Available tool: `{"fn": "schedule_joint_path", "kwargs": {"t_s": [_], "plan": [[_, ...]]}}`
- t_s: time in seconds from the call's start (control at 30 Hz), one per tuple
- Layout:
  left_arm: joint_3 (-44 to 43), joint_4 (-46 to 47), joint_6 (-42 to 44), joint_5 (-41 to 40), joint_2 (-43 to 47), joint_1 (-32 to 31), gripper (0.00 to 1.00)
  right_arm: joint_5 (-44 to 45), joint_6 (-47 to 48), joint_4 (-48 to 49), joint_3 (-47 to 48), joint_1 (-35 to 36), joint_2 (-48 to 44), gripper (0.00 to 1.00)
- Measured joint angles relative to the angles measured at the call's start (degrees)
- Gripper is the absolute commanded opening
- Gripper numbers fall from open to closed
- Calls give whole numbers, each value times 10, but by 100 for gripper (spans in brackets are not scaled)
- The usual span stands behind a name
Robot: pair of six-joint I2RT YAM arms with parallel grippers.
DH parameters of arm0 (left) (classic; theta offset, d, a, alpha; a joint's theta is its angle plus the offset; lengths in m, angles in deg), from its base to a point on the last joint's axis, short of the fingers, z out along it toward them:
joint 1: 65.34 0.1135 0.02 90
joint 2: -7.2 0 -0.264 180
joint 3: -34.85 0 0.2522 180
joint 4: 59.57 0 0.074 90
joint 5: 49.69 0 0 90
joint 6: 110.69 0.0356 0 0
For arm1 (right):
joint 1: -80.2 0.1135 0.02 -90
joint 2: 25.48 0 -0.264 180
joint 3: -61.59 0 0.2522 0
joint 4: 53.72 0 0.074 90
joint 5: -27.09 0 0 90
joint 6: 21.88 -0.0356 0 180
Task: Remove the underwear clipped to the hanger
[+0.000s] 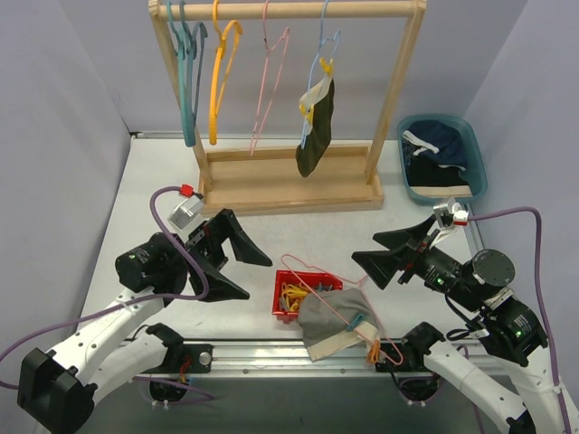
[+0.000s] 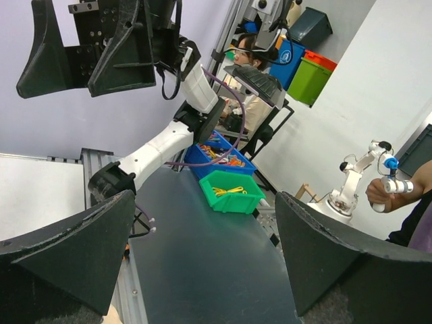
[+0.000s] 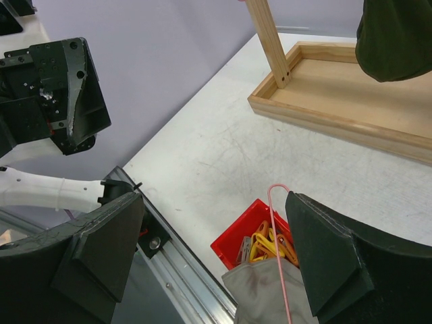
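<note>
A dark olive-black underwear point(image 1: 315, 127) point(image 3: 395, 37) hangs clipped by yellow clips to a light blue hanger point(image 1: 327, 41) on the wooden rack point(image 1: 289, 185). A grey-beige underwear point(image 1: 333, 325) point(image 3: 266, 297) lies at the table's front edge, still on a pink wire hanger point(image 1: 318, 282) point(image 3: 278, 250), partly over a red bin. A navy underwear point(image 1: 441, 145) lies in the blue tub at the back right. My left gripper point(image 1: 258, 278) point(image 2: 202, 270) is open, left of the red bin, holding nothing. To the right of the hanger, my right gripper point(image 1: 365, 250) point(image 3: 212, 263) stands open above the grey-beige underwear.
The red bin point(image 1: 288, 297) point(image 3: 243, 236) holds yellow and grey clips. A blue tub point(image 1: 478, 158) sits at the back right. Teal, orange and pink bare hangers point(image 1: 222, 72) hang on the rack. The metal rail point(image 1: 271, 354) runs along the near edge.
</note>
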Motion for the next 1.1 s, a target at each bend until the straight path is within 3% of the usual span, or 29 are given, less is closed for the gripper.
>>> {"fn": "schedule_joint_path", "kwargs": {"t_s": [0.53, 0.9, 1.1], "plan": [[-1, -2, -2, 2, 27, -26, 94, 0, 0, 0, -1, 0, 1, 89], [-1, 1, -1, 4, 188, -136, 94, -1, 5, 14, -25, 0, 14, 89], [-7, -93, -1, 6, 223, -151, 94, -2, 12, 20, -42, 0, 18, 89]]}}
